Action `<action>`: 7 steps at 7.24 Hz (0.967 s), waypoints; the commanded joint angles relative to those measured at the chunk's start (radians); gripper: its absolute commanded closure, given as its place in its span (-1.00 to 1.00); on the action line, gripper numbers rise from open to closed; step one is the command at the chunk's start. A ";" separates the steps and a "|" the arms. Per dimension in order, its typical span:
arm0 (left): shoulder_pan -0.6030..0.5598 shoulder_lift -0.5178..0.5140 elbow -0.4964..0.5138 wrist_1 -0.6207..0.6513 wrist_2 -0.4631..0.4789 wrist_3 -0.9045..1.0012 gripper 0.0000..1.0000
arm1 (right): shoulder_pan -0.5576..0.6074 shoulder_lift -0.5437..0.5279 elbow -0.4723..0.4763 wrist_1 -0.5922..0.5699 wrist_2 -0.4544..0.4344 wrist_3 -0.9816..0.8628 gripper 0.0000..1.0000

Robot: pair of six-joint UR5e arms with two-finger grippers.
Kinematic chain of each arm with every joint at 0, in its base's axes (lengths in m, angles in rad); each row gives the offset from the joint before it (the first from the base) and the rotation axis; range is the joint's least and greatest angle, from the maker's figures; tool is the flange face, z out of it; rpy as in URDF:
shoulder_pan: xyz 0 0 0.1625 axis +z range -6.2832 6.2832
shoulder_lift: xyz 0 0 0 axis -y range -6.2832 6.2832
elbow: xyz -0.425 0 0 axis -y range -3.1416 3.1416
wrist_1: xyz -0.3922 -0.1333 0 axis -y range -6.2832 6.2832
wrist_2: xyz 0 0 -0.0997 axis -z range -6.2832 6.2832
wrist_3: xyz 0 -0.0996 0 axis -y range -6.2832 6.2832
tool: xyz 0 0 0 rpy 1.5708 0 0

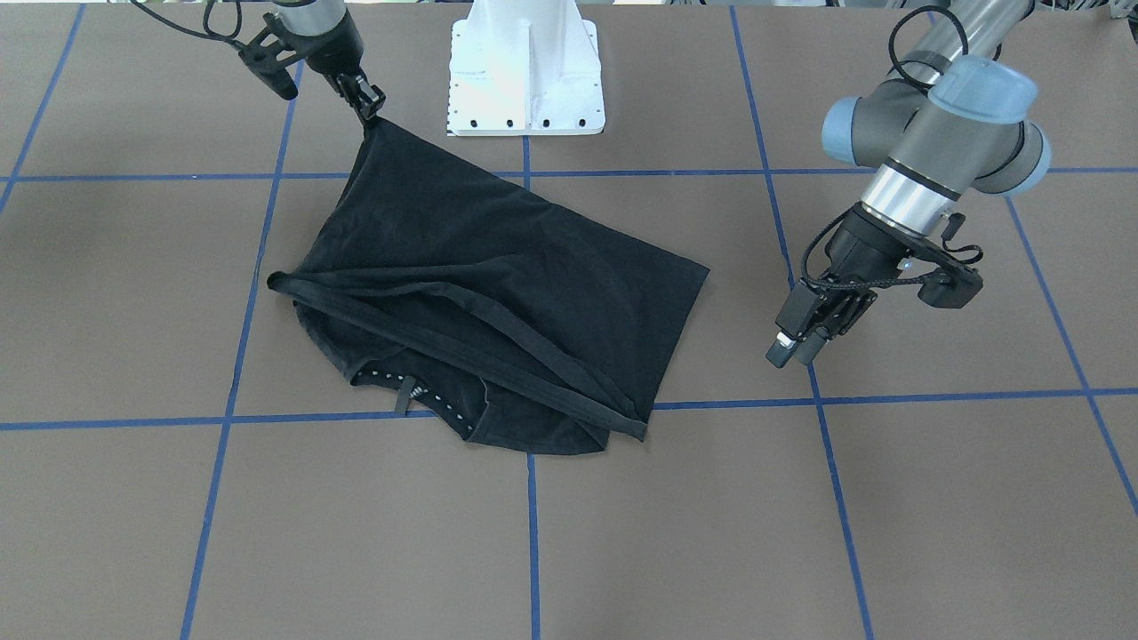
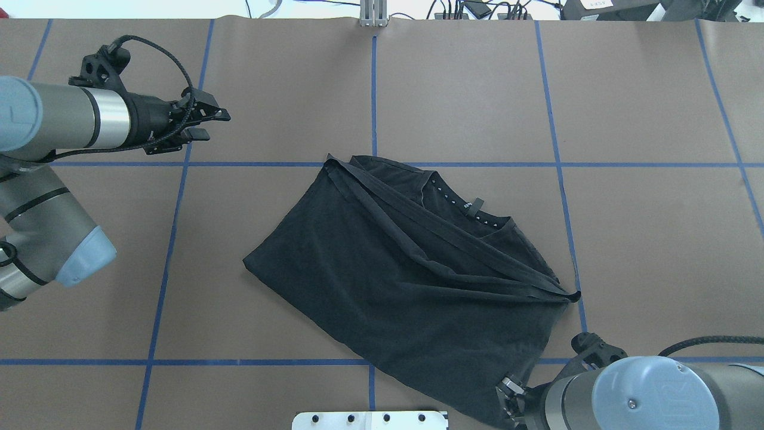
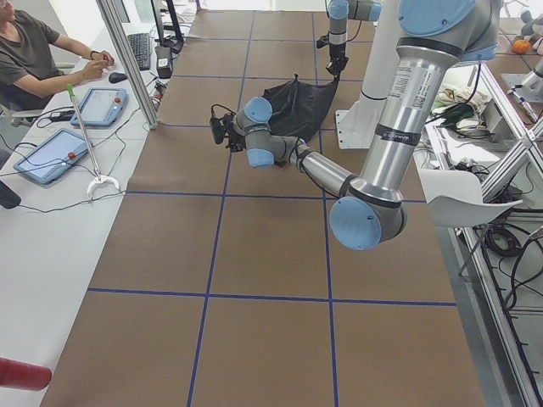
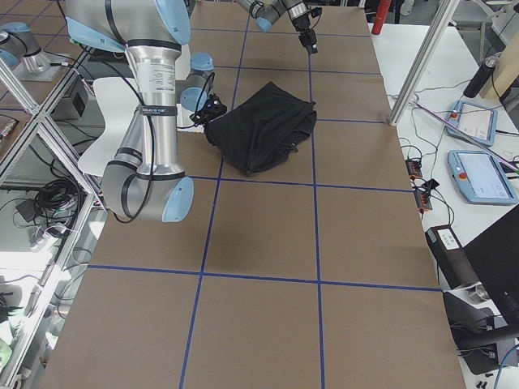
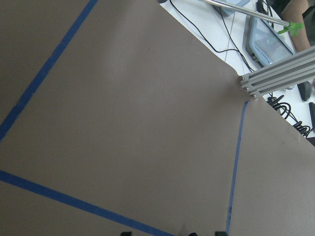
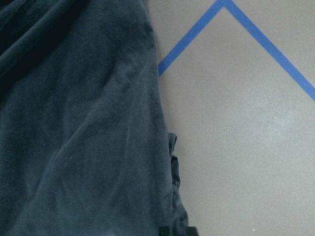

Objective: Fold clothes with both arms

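The black T-shirt (image 1: 498,267) lies crumpled and partly folded over itself in the middle of the table, its collar (image 1: 418,391) toward the far side from the robot. It also shows in the overhead view (image 2: 406,280). My right gripper (image 1: 369,107) is shut on one corner of the shirt near the robot's base and holds it slightly raised. The right wrist view is about half filled with the black fabric (image 6: 74,123). My left gripper (image 1: 791,347) hangs empty above bare table, apart from the shirt, jaws slightly open; it also shows in the overhead view (image 2: 212,124).
The white pedestal base (image 1: 526,80) stands just behind the shirt. Blue tape lines (image 1: 529,524) grid the brown table cover. An aluminium post (image 5: 275,76) stands at the table's far edge. A seated person (image 3: 34,59) with tablets is beside the table.
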State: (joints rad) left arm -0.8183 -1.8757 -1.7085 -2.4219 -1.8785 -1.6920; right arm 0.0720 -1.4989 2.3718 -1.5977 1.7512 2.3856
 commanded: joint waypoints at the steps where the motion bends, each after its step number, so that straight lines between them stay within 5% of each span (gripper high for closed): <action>1: 0.077 0.029 -0.092 0.158 0.007 -0.018 -0.35 | 0.100 0.020 0.047 -0.010 0.001 -0.002 -1.00; 3: 0.214 0.178 -0.237 0.213 0.101 -0.090 -0.35 | 0.284 0.107 0.058 -0.013 0.001 -0.107 -1.00; 7: 0.323 0.129 -0.142 0.215 0.162 -0.144 -0.21 | 0.370 0.114 0.037 -0.031 -0.002 -0.201 -1.00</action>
State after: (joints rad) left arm -0.5104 -1.7296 -1.8732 -2.2079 -1.7204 -1.8332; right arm 0.4361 -1.3868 2.4165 -1.6273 1.7509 2.1953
